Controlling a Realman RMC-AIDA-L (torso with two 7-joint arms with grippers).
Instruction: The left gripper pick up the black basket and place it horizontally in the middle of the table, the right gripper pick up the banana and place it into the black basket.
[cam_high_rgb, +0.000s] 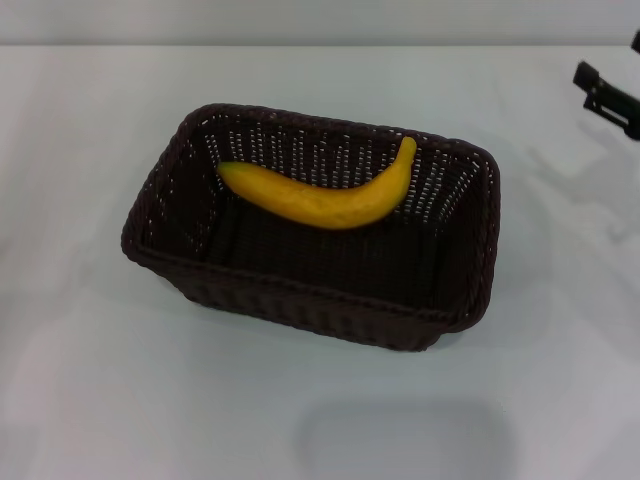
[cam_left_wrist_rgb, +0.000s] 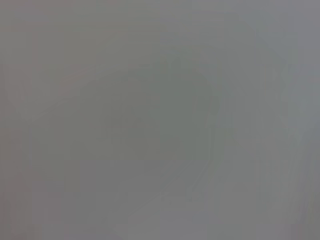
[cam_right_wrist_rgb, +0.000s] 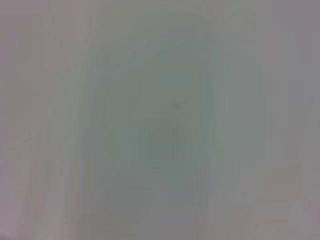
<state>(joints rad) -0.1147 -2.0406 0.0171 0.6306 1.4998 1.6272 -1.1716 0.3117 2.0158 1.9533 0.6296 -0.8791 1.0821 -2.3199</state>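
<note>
The black basket (cam_high_rgb: 310, 300) stands lengthwise across the middle of the white table (cam_high_rgb: 90, 380) in the head view. The yellow banana (cam_high_rgb: 325, 200) lies inside it, resting against the far wall with its stem tip pointing up at the right. My right gripper (cam_high_rgb: 606, 96) shows only partly at the far right edge, well away from the basket and holding nothing. My left gripper is out of view. Both wrist views show only a plain pale surface.
The table's far edge (cam_high_rgb: 320, 44) runs along the top of the head view. A soft shadow (cam_high_rgb: 400, 440) lies on the table in front of the basket.
</note>
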